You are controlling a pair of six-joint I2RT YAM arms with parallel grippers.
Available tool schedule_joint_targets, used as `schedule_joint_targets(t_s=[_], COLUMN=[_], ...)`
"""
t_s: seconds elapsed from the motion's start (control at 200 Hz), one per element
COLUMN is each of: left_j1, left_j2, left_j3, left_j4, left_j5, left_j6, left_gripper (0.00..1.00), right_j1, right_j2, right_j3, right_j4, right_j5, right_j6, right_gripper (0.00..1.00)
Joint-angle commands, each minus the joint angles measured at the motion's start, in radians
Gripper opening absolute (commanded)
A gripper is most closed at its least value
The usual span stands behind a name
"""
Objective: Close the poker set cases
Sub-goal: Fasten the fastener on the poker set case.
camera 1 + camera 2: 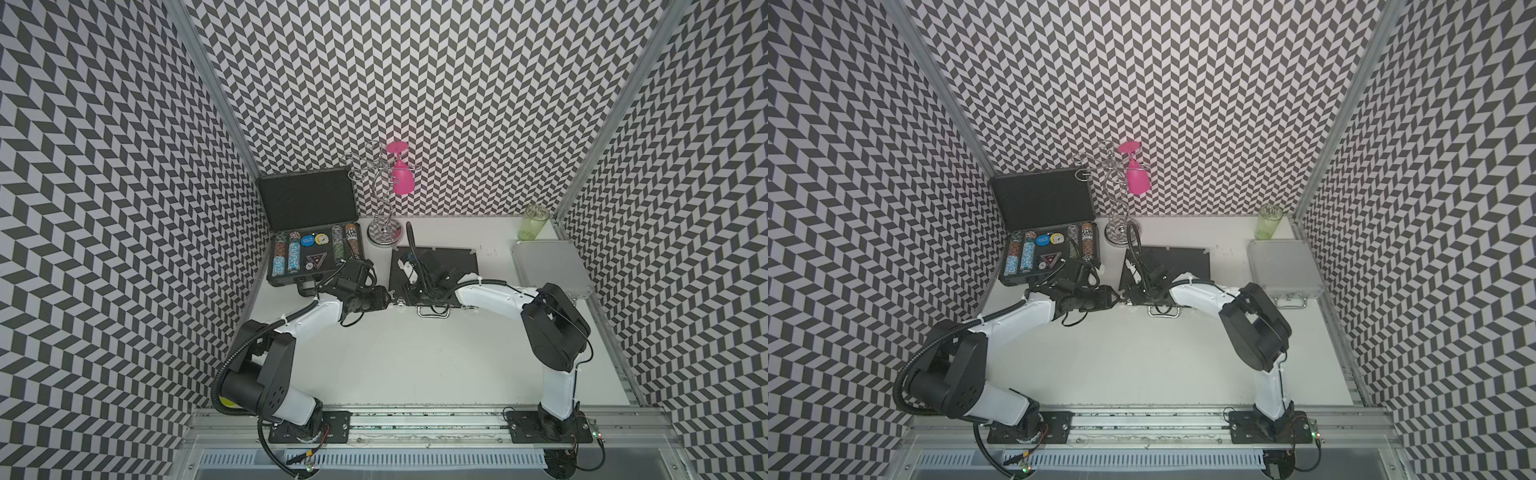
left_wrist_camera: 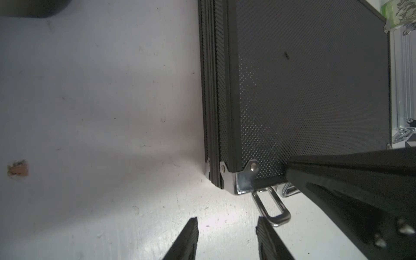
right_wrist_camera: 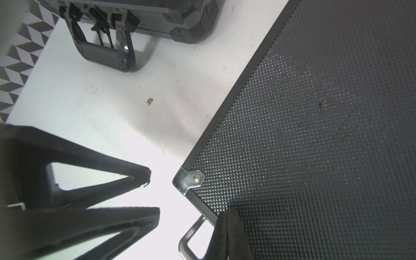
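black flat case (image 1: 461, 259) mid worktop (image 1: 415, 353) looks shut, latch loop (image 2: 272, 209) undone. risk: right pincer (image 3: 226, 216), clamped shut on nothing w/ tips on lid by front corner, slips off edge. left pincer (image 2: 226, 221) approx half open, empty, just beside that corner. big grey case (image 1: 307, 199) gapes open, back left.

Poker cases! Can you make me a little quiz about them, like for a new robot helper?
1. True or false: the dark-grey case stands open with chips showing.
2. How many cases have their lids down?
3. Fill in: the left gripper is ___, the right gripper is shut.
Key: 1 true. 2 two, the flat black case and the silver case. 3 open.
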Motion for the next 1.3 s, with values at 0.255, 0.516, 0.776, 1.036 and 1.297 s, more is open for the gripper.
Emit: schedule_joint_targets(t_s=[0.255, 0.516, 0.776, 1.036, 1.297], left_j1=[-0.078, -0.08, -0.089, -0.093, -0.105], left_j2=[0.08, 0.119, 0.158, 0.134, 0.069], left_j3=[0.045, 0.007, -0.009, -0.052, -0.057], left_j4=[0.059, 0.098, 0.128, 0.117, 0.071], left_j5=[-0.024, -0.055, -0.05, -0.062, -0.082], left_j6=[-0.02, -0.034, -0.045, -0.05, -0.027], left_gripper=[0.45, 0.43, 0.39, 0.35, 0.33], right_j1=[-0.008, -0.025, -0.031, -0.04, -0.042], right_j2=[0.069, 0.048, 0.049, 0.053, 0.05], right_j3=[-0.096, -0.117, -0.113, -0.111, -0.115], right_j4=[-0.089, -0.076, -0.077, -0.077, -0.079], right_j5=[0.006, -0.009, -0.012, -0.015, -0.012], right_j6=[0.017, 0.024, 0.024, 0.024, 0.026], right_gripper=[0.06, 0.06, 0.06, 0.05, 0.05])
